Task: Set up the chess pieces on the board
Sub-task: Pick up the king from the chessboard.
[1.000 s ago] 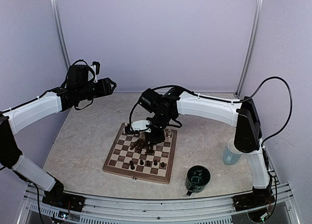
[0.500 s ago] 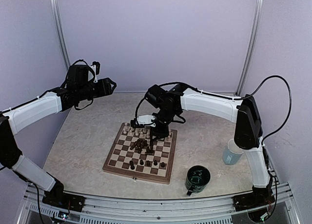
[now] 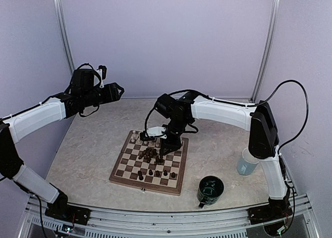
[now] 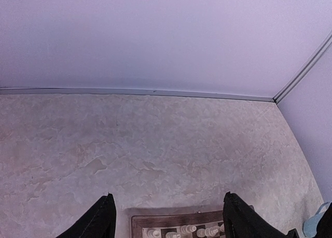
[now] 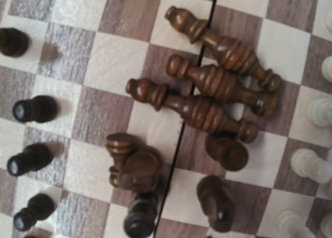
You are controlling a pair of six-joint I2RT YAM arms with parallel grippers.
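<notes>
Hovering over the middle of the board (image 3: 120, 171): right arm wrist (image 3: 169, 130). Its fingers don't show in the wrist view and the top view is too coarse, so I can't tell whether they're clamped on anything, but they're partly apart.

Left fingers (image 4: 101, 223) are spread wide with nothing between them, parked high and well off the board's far-left corner.

Board state:
- dark pieces (image 5: 207, 93) lie in a heap at the board's centre: three tall ones on their sides, touching, with stubbier ones just beside them
- dark pawns (image 5: 33, 109) stand along the board's near side
- white pieces (image 5: 311, 165) stand along the board's far edge

My read is that the step in hand is pulling one fallen dark piece out of the heap and standing it on the near rank. To do that well:
- take the outermost tall piece, not the middle one, since its neighbours will roll
- close across its waist, with the fingers square to its long axis
- lift straight up off the board before moving toward the near rank, clear of the standing pawns
- set it upright, centred in its square, and let go only once the base is flat
</notes>
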